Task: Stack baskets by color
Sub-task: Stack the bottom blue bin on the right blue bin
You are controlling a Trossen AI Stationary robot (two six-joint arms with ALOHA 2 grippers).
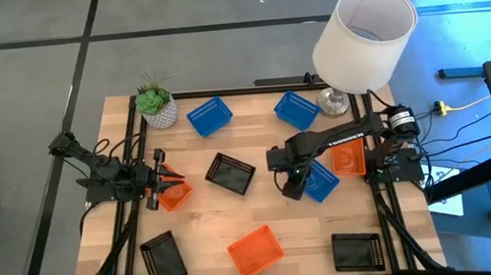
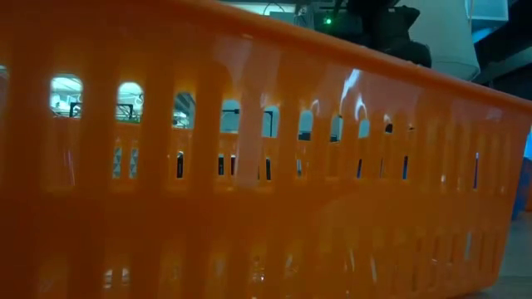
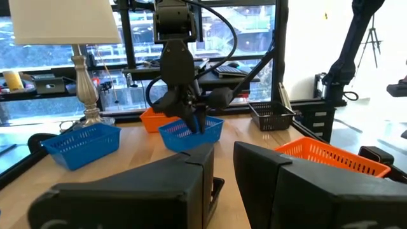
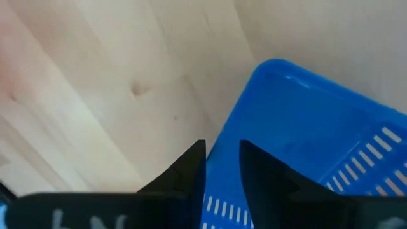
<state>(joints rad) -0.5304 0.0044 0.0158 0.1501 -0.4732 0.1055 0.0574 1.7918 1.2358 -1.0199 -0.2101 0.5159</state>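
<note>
From above, I see the wooden table (image 1: 209, 225) with the baskets spread over it. Two blue baskets stand at the far side, one (image 1: 209, 116) near the white plant pot (image 1: 161, 114) and one (image 1: 296, 109) near the base of the lamp (image 1: 363, 36). A black basket (image 1: 230, 173) lies tilted in the middle. At the near edge there are a black basket (image 1: 163, 258) on the left, an orange basket (image 1: 255, 250) in the middle and a black basket (image 1: 357, 251) on the right. The left gripper (image 1: 162, 179) is at the left side, and its fingers are above a small orange basket (image 1: 176, 195). The right gripper (image 1: 292, 185) is right of centre, on the wall of the third blue basket (image 1: 322, 182), which is just beside another orange basket (image 1: 347, 158).

In the low view, the slotted wall of the orange basket at the near edge (image 2: 266, 183) fills almost all the picture. I cannot see the grippers here.

In the left wrist view, the two dark fingers (image 3: 191, 184) stand a little apart, and what is between them is hidden. Farther off, the right arm (image 3: 175, 63) comes down on the blue basket (image 3: 191, 132).

In the right wrist view, the fingers (image 4: 191, 168) stand on both sides of the blue wall (image 4: 299, 127), but this gripper is not closed on that basket. It rests on the wood.
</note>
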